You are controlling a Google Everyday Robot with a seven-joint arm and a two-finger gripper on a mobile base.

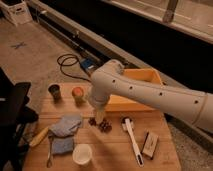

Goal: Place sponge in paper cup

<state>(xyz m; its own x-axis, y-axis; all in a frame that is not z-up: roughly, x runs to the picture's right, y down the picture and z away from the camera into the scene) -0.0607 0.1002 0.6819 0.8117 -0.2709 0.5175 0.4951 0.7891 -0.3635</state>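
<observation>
Now I am hovering the gripper (pixel 100 117), jaws apart and empty, over mid-table, while the sponge (pixel 62 146) is lying lower-left in my view, just beside the paper cup (pixel 82 154).

From your gripper (pixel 99 116), which hung over mid-table, the cloth (pixel 66 125) blocked nine o'clock and a dark cluster (pixel 103 126) sat close at six. Between them, toward seven, bare wood lay open to the paper cup (pixel 82 154).

Blue sponge (pixel 62 146) lies flat, perhaps touching the upright paper cup (pixel 82 154)
</observation>
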